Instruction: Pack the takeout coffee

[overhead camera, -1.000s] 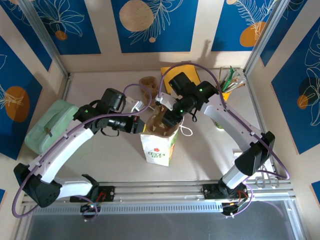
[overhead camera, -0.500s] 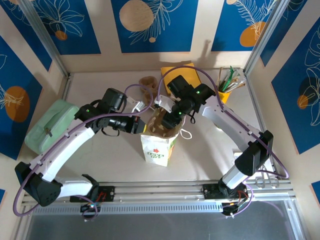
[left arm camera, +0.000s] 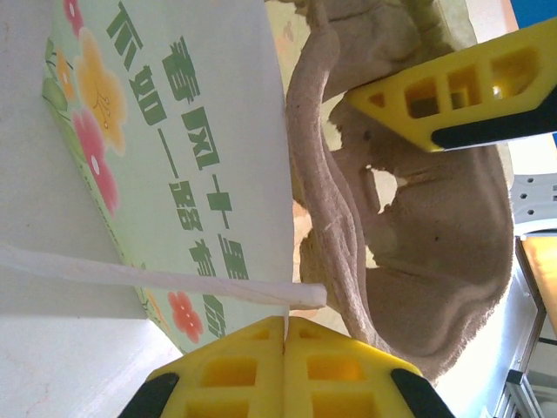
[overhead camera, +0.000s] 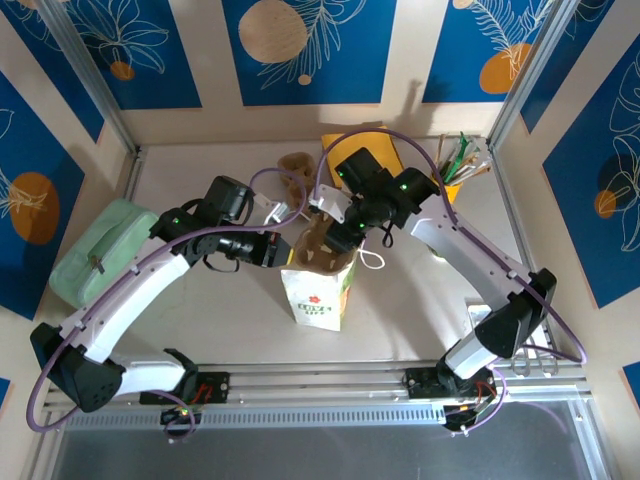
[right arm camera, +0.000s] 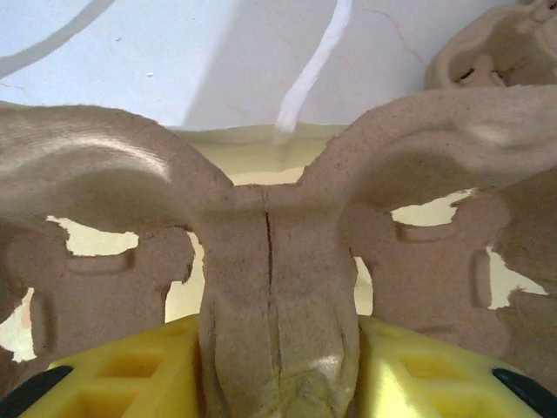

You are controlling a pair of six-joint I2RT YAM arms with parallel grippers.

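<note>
A white paper bag [overhead camera: 312, 298] printed with flowers stands at the table's middle. My left gripper [overhead camera: 283, 250] is shut on the thin top edge of the bag's wall [left arm camera: 218, 174], and the bag's white handle strip [left arm camera: 174, 280] runs just above its fingertips [left arm camera: 261, 366]. My right gripper [overhead camera: 335, 238] is part open around the middle ridge of a brown cardboard cup carrier [right arm camera: 274, 252], which hangs in the bag's open mouth [overhead camera: 325, 255]. The takeout coffee [overhead camera: 437, 250] is a small greenish bit beside my right forearm, mostly hidden.
A second brown carrier [overhead camera: 297, 165] lies behind the bag. A yellow cup with straws and sticks [overhead camera: 455, 170] stands back right beside a yellow flat packet [overhead camera: 362, 142]. A pale green pouch [overhead camera: 100, 250] lies at the left. Walls enclose three sides.
My right wrist has shifted slightly with the carrier still in the bag's mouth. The left arm and the bag have stayed put.
</note>
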